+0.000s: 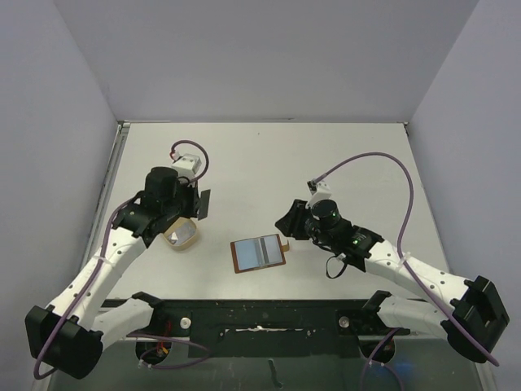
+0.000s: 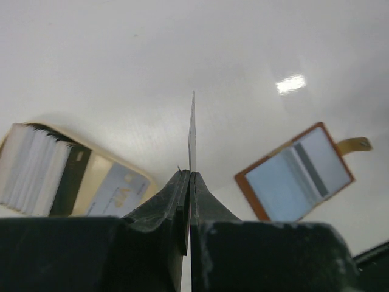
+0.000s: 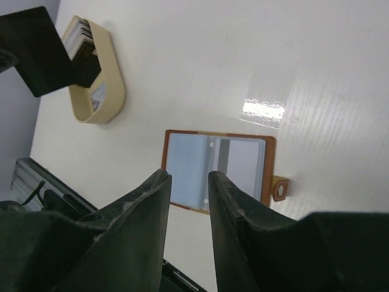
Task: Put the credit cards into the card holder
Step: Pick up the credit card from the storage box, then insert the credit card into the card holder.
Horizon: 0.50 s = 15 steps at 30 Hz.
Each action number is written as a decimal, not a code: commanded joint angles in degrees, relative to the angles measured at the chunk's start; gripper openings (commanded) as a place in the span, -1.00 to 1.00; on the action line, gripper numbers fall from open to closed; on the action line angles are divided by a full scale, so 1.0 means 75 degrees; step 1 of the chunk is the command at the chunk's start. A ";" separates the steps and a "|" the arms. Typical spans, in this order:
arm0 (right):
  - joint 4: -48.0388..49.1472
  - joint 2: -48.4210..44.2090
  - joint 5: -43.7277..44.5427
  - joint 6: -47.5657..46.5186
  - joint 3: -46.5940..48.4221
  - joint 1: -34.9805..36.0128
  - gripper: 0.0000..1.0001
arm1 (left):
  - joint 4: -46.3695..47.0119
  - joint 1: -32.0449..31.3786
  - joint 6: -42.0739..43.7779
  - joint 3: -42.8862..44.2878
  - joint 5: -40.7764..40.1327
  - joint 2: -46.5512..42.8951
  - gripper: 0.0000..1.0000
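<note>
**1. Card holder** (image 1: 259, 253). Nearest of the items to my bases. It lies open and flat on the white table (image 1: 269, 155), with a brown border, two pale blue panels and a dark stripe between them. Its snap tab (image 3: 280, 188) sticks out from the right-hand edge.

**2. Tan dish** (image 1: 181, 236). Left of the card holder and a little farther back, not touching it. Inside, a stack of credit cards (image 2: 33, 167) stands on edge at one end. A dark piece sits next to the stack, and I cannot tell what it is. One more pale blue card lies flat at the end of the dish nearer the card holder.

**3. My right gripper** (image 1: 291, 224). Just beyond the card holder's right edge, on the tab side. The fingers are parted by a narrow gap with nothing between them. The wrist camera looks past them down onto the open panels.

**4. My left gripper** (image 2: 190, 176). Left of the card holder and farther back, over the tan dish. The fingers are pressed together on the held card (image 2: 192, 134). From the wrist it shows edge-on as a thin straight line running out from the fingertips, well apart from the card holder.

**5. Table, far part.** It runs on beyond the card holder to the back wall.
</note>
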 commanded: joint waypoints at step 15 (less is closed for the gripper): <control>0.2482 -0.0036 -0.1539 0.0372 0.0627 -0.0025 -0.32 | 0.7497 0.0027 -0.5875 -0.3159 0.6501 -0.0659 -1.00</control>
